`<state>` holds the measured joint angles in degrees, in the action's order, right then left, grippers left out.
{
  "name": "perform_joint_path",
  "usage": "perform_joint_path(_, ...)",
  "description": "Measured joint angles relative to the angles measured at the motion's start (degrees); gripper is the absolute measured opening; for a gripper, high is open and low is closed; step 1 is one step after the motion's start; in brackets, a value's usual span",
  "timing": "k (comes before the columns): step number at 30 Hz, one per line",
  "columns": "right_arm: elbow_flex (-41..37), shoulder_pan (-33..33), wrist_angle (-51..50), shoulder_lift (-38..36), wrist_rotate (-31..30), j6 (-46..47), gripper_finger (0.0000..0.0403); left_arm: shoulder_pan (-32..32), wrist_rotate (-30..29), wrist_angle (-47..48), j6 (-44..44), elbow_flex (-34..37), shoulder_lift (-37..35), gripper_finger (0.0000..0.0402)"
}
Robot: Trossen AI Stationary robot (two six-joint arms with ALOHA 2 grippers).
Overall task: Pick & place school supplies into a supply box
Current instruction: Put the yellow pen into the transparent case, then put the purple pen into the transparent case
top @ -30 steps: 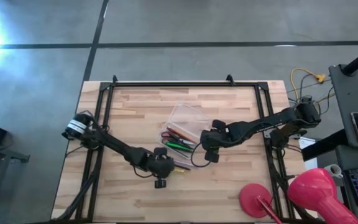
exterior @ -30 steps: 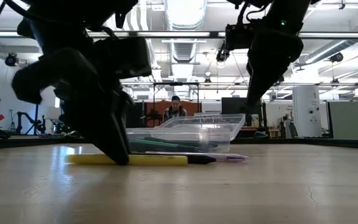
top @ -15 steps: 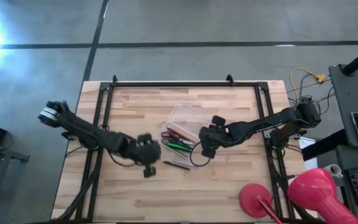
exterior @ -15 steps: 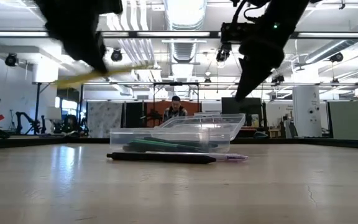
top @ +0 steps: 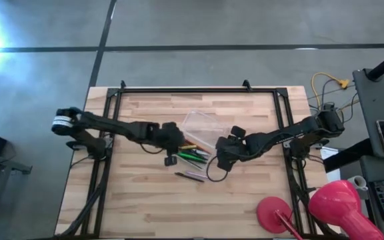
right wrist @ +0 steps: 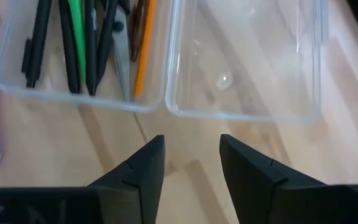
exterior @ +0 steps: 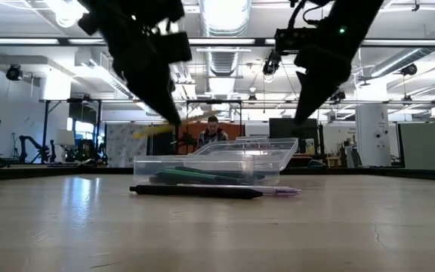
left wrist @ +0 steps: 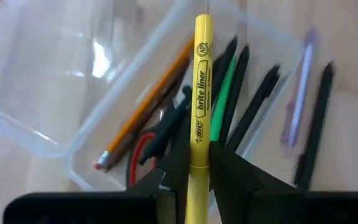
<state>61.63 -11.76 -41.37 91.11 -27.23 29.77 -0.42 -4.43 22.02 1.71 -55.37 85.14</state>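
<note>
The clear supply box (top: pixel 193 153) lies mid-table with its lid (top: pixel 203 123) flipped open toward the far side. It holds an orange pencil (left wrist: pixel 148 106), a green pen (left wrist: pixel 224 102), black pens and red-handled scissors (left wrist: pixel 140 149). My left gripper (top: pixel 172 138) is above the box's left end, shut on a yellow highlighter (left wrist: pixel 199 93). A black pen (top: pixel 187 175) and a lilac pen (exterior: pixel 282 191) lie flat on the table just near of the box. My right gripper (right wrist: pixel 191 168) hangs open to the right of the box, with nothing between its fingers. My left gripper pinches the highlighter's barrel (left wrist: pixel 197 163) between its two fingers, near the middle of its length. The fingers slant down from the table's left and cross the highlighter, which sticks out on both sides of the fingertips. It hangs lifted clear above the box (exterior: pixel 161 129).
A big pink-red lamp stands at the table's near right corner. Black frame rails (top: pixel 112 113) run along the table's left, far and right sides. A person (exterior: pixel 214 133) sits far behind in the room. Bare wood lies near of the two loose pens.
My left gripper has lifted the yellow highlighter off the table from beside the black pen. It swung up and left, then toward the far edge, and now hangs over the box. The highlighter is clear of the table. The black and lilac pens stayed put.
</note>
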Motion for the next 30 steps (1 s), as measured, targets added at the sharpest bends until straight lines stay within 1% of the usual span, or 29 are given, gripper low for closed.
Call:
perform_joint_path(3,-0.04,-1.58,-2.30,0.00,0.03,3.18,0.0144,0.10,0.28,-0.35,-0.13,-0.08,2.89,0.0057)
perform_joint_path(6,-0.07,-3.72,-2.55,0.00,0.18,3.84,0.0145,0.08,-0.27,-0.49,-0.15,-0.39,4.28,0.0066)
perform_joint_path(9,-0.08,-5.93,-1.97,0.08,1.03,3.36,0.0148,0.08,-0.38,-1.89,-0.15,-2.34,3.88,0.0076)
perform_joint_path(11,-0.18,-6.97,-0.70,0.17,3.19,3.22,0.0148,0.08,-0.39,0.05,-0.13,-4.37,2.87,0.0080)
perform_joint_path(13,-0.62,-7.78,1.59,0.20,6.84,2.66,0.0146,-0.31,-0.48,3.01,0.99,-7.11,1.75,0.0081)
perform_joint_path(16,-2.30,-8.98,7.40,0.20,12.04,-0.53,0.0142,-1.80,-0.43,8.33,4.35,-11.19,0.25,0.0081)
perform_joint_path(20,-5.85,-10.24,14.62,0.24,12.94,-4.62,0.0137,-5.40,-0.43,11.79,7.29,-13.95,-0.43,0.0082)
perform_joint_path(23,-8.21,-10.40,18.50,0.24,12.98,-4.35,0.0138,-8.62,-0.41,11.66,8.96,-13.46,-0.43,0.0082)
perform_joint_path(27,-8.96,-10.39,23.01,0.76,15.31,-3.60,0.0146,-12.48,-0.66,11.48,13.80,-10.42,-0.41,0.0082)
perform_joint_path(30,-8.63,-10.52,26.74,2.83,15.75,-4.01,0.0153,-15.07,-3.30,11.17,16.58,-7.87,-0.55,0.0082)
